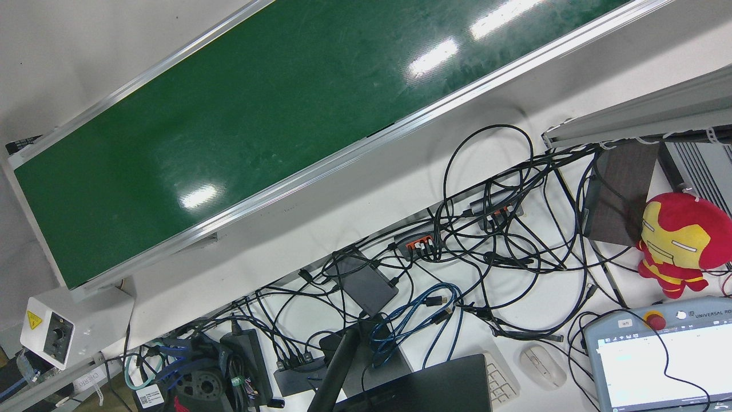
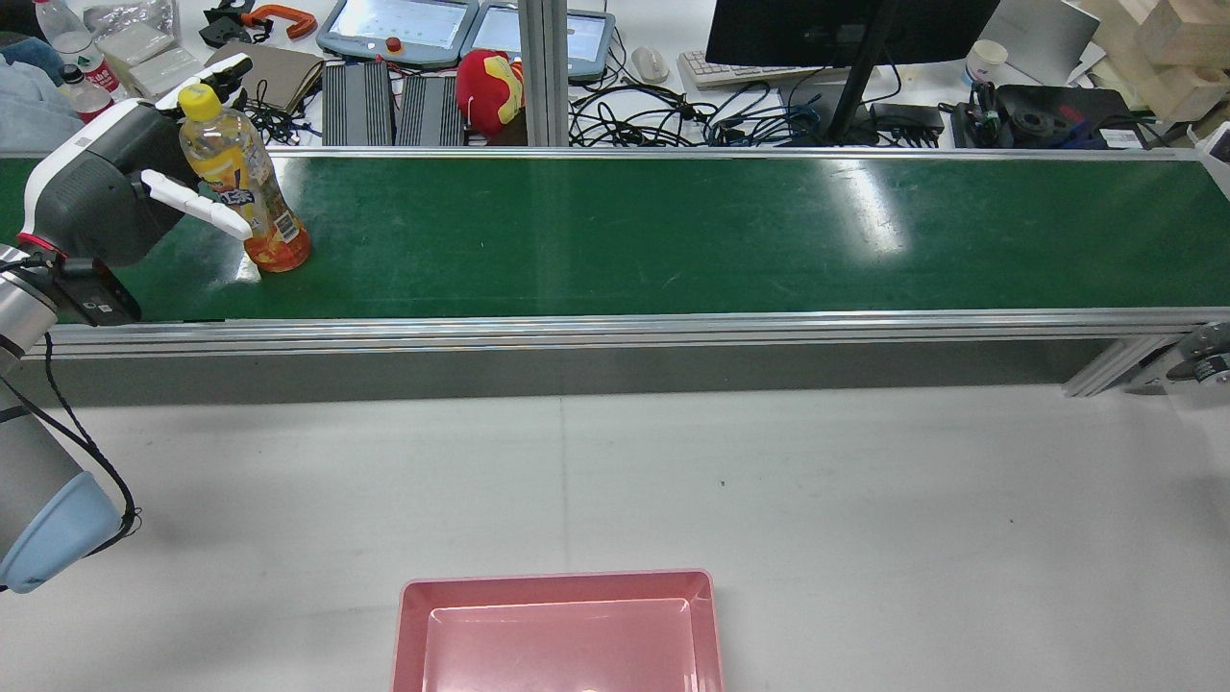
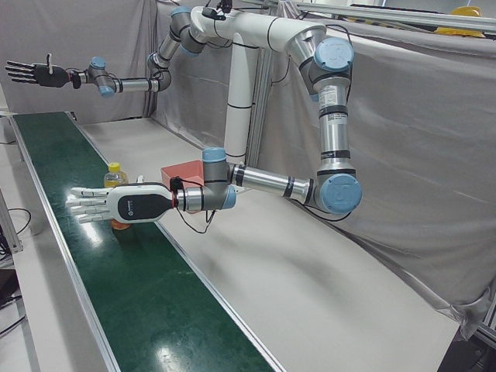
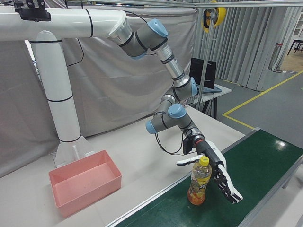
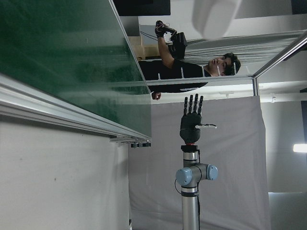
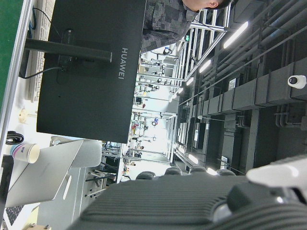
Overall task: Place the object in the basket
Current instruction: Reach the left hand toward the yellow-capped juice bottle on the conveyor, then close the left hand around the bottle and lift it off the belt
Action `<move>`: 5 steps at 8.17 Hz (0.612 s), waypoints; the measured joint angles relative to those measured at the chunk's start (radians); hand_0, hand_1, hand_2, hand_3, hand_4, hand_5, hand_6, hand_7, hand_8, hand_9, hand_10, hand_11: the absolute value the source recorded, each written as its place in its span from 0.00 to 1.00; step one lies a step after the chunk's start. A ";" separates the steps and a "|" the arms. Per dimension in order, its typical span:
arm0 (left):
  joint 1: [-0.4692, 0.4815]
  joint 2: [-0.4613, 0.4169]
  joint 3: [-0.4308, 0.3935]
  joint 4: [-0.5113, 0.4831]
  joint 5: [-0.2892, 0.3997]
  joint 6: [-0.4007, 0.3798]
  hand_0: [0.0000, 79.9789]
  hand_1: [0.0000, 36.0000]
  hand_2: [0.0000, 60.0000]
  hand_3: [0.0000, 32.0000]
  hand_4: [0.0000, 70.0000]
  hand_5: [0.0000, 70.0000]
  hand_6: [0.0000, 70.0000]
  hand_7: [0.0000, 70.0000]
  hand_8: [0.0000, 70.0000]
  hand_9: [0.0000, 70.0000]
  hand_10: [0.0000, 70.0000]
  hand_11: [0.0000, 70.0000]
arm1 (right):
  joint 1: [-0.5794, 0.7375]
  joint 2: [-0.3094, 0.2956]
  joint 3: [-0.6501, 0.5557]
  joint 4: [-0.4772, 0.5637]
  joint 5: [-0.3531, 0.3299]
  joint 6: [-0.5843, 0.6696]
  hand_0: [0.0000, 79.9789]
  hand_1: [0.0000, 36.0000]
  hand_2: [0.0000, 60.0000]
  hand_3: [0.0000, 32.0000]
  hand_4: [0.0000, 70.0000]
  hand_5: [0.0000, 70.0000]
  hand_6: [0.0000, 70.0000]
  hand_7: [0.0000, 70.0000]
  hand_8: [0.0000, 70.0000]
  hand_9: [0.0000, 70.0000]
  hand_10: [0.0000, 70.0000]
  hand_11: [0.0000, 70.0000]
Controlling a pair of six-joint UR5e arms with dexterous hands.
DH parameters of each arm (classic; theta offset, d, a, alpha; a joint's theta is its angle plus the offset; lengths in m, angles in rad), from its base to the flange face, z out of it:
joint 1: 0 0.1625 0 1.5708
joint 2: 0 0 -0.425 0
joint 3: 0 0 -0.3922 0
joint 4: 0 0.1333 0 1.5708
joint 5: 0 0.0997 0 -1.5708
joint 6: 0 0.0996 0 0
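A clear bottle of orange drink with a yellow cap (image 2: 245, 178) stands upright on the green conveyor belt (image 2: 673, 231) at its left end; it also shows in the right-front view (image 4: 199, 182) and the left-front view (image 3: 115, 177). My left hand (image 2: 144, 187) is open beside it, thumb along its near side and fingers behind it, not closed on it (image 4: 218, 172). The pink basket (image 2: 413, 625) sits empty on the white table near the front edge (image 4: 59, 182). My right hand (image 3: 35, 74), black, is open and raised far off over the other end of the belt (image 5: 192, 117).
Behind the belt is a desk with tangled cables (image 1: 492, 229), a red plush toy (image 1: 677, 240), teach pendants (image 2: 399, 24) and a monitor (image 2: 846, 29). An aluminium rail (image 2: 615, 327) edges the belt. White tabletop (image 2: 769, 481) lies between belt and basket.
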 measured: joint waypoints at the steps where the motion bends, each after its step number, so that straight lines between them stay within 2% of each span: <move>1: 0.000 -0.006 0.000 -0.025 -0.005 -0.009 0.60 1.00 1.00 0.00 0.22 0.49 0.00 0.01 0.14 0.18 0.11 0.19 | 0.000 0.000 0.000 0.000 0.000 0.000 0.00 0.00 0.00 0.00 0.00 0.00 0.00 0.00 0.00 0.00 0.00 0.00; 2: 0.001 -0.012 0.000 -0.042 -0.007 -0.020 0.60 1.00 1.00 0.00 0.35 0.47 0.00 0.01 0.15 0.19 0.13 0.23 | 0.000 0.000 0.000 0.000 0.000 0.000 0.00 0.00 0.00 0.00 0.00 0.00 0.00 0.00 0.00 0.00 0.00 0.00; 3: 0.001 -0.018 -0.001 -0.043 -0.008 -0.027 0.60 1.00 1.00 0.00 0.45 0.54 0.00 0.02 0.17 0.23 0.18 0.30 | 0.000 0.000 0.000 0.000 0.000 0.000 0.00 0.00 0.00 0.00 0.00 0.00 0.00 0.00 0.00 0.00 0.00 0.00; 4: 0.002 -0.024 -0.001 -0.029 -0.009 -0.030 0.62 1.00 1.00 0.00 0.85 0.80 0.09 0.13 0.30 0.40 0.33 0.51 | 0.000 0.000 0.000 0.000 0.000 0.000 0.00 0.00 0.00 0.00 0.00 0.00 0.00 0.00 0.00 0.00 0.00 0.00; 5: 0.002 -0.051 -0.002 0.029 -0.007 -0.031 0.77 1.00 1.00 0.00 1.00 1.00 0.91 0.75 0.98 1.00 0.76 1.00 | 0.000 0.000 0.000 0.000 0.000 0.000 0.00 0.00 0.00 0.00 0.00 0.00 0.00 0.00 0.00 0.00 0.00 0.00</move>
